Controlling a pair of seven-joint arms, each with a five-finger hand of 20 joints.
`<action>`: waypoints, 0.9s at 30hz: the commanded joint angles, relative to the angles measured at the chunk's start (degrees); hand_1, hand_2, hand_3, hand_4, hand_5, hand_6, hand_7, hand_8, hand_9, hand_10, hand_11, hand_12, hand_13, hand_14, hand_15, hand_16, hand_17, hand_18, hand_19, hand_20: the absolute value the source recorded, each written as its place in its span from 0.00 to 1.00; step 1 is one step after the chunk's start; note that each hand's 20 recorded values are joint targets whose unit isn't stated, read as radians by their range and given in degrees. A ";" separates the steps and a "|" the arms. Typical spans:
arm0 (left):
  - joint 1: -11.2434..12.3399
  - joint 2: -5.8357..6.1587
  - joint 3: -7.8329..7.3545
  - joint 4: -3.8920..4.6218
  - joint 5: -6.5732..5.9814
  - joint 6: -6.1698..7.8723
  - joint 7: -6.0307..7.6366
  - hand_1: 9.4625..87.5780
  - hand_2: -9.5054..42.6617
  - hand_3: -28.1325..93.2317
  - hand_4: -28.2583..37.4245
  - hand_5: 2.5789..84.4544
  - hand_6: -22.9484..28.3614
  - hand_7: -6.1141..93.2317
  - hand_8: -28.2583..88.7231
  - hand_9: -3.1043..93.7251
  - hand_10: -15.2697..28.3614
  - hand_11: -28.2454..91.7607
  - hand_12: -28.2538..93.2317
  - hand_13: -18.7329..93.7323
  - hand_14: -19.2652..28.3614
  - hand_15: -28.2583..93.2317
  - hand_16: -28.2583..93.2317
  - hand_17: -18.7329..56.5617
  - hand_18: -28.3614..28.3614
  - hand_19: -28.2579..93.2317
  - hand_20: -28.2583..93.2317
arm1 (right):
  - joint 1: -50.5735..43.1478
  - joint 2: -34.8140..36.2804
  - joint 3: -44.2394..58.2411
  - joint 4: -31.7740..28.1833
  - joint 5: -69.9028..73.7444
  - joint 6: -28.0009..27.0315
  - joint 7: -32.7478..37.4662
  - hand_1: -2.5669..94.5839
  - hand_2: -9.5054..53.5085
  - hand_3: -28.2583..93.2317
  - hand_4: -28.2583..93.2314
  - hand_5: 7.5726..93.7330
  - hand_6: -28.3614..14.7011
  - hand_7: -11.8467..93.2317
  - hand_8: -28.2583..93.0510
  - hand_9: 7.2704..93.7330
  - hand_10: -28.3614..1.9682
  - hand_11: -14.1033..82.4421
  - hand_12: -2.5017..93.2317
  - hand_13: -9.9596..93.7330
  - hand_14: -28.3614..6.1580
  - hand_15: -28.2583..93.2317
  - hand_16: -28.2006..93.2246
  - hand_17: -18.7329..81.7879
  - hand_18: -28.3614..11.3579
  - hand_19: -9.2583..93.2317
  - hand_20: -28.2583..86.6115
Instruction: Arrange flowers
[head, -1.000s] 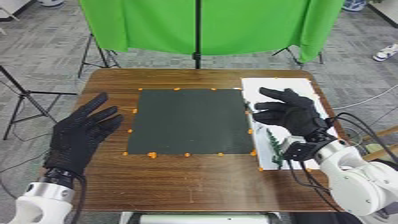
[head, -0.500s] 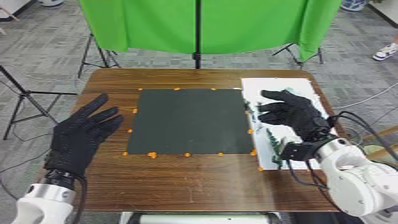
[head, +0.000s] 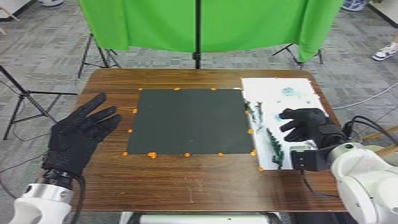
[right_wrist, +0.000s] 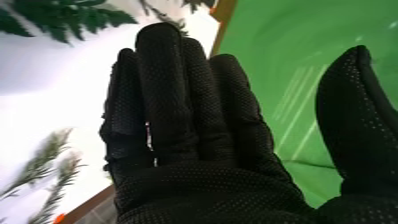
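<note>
My right hand (head: 306, 125) is over the right part of the white board (head: 266, 87), fingers toward the board's middle. In the right wrist view the hand (right_wrist: 191, 120) is open, fingers straight, thumb apart, holding nothing. A long green sprig (head: 274, 147) and a smaller dark green one (head: 258, 112) lie on the board left of it; a pale bluish piece (head: 288, 92) lies beyond it. Dark green leaves (right_wrist: 84, 20) and thin needle-like sprigs (right_wrist: 40, 162) show in the right wrist view. My left hand (head: 80, 132) stands open over the table's left side.
A dark square mat (head: 191, 122) edged with orange markers lies mid-table, beside the white board. The brown wooden table (head: 204, 185) extends toward me. Behind its far edge hangs a green cloth (head: 249, 25) on a stand.
My right hand has moved back toward the robot and to the right, uncovering the board's far part and more of the sprigs. The left hand has stayed put.
</note>
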 joint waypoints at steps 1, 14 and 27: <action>-0.07 -0.38 0.34 0.19 0.31 -0.43 -0.91 0.17 0.32 0.86 0.07 0.38 0.61 0.21 0.15 0.35 0.83 0.44 0.32 0.36 1.00 0.64 0.16 0.09 0.97 0.68 0.31 | 1.99 1.33 -5.02 -0.46 -14.64 0.57 11.57 0.29 0.13 0.85 0.02 0.53 0.49 0.32 0.11 0.59 0.30 0.49 0.18 0.66 0.38 0.81 0.30 0.45 0.14 0.93 0.32; 0.48 -0.15 0.42 -0.08 0.10 0.00 -0.55 0.17 0.32 0.86 0.07 0.38 0.61 0.22 0.15 0.35 0.83 0.44 0.32 0.36 1.00 0.63 0.16 0.09 0.98 0.68 0.30 | 7.07 1.31 -11.39 0.30 -26.21 -5.83 21.56 0.34 0.08 0.83 0.03 0.58 0.47 0.30 0.12 0.66 0.31 0.49 0.18 0.71 0.40 0.81 0.31 0.52 0.11 1.00 0.24; -0.72 -0.04 1.44 0.48 -0.10 -0.51 -0.62 0.17 0.32 0.86 0.07 0.39 0.62 0.22 0.15 0.35 0.84 0.44 0.32 0.36 1.00 0.64 0.16 0.09 0.98 0.68 0.30 | 13.04 2.14 -20.44 0.97 -36.13 -11.09 29.01 0.35 0.07 0.81 0.04 0.61 0.45 0.29 0.13 0.68 0.29 0.49 0.19 0.75 0.42 0.81 0.32 0.55 0.10 1.00 0.27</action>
